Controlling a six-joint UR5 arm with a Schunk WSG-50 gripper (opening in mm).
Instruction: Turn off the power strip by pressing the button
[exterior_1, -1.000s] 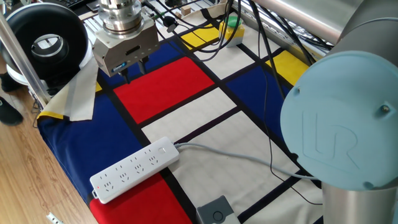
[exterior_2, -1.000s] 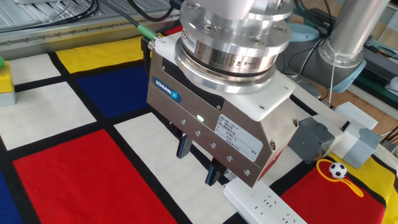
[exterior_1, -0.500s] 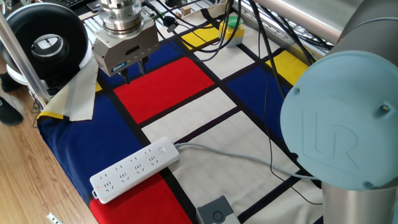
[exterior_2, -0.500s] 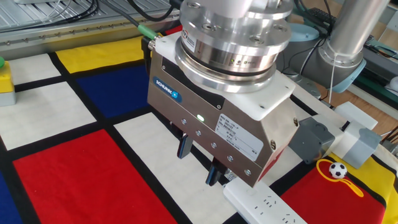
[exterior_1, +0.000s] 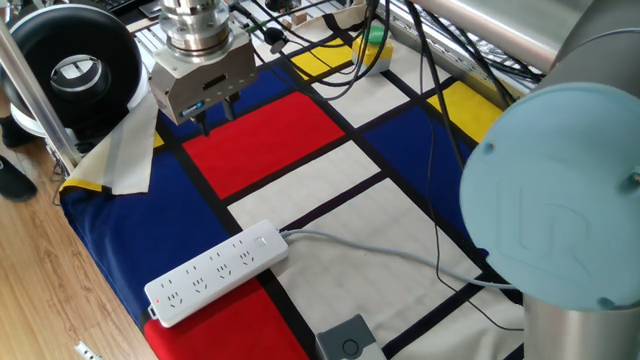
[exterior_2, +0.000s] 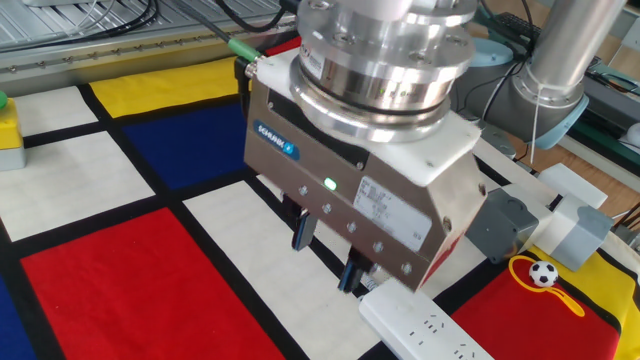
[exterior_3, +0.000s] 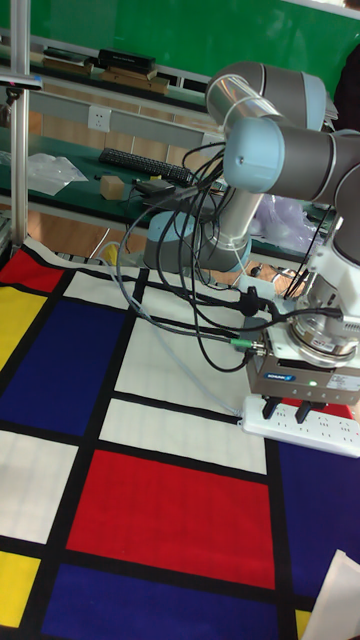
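- Tool (exterior_1: 218, 113): fingers apart, grasping nothing, hovering well apart from the power strip (exterior_1: 216, 272).
- Power strip: on the worktop (exterior_1: 330, 190); button (exterior_1: 262, 241) at its cord end, not yet pressed.

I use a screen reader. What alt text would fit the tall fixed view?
A robot gripper hangs above a red, blue, yellow and white checked tablecloth, with a white power strip showing just behind its open fingers. Black cables trail back to the pale blue arm.
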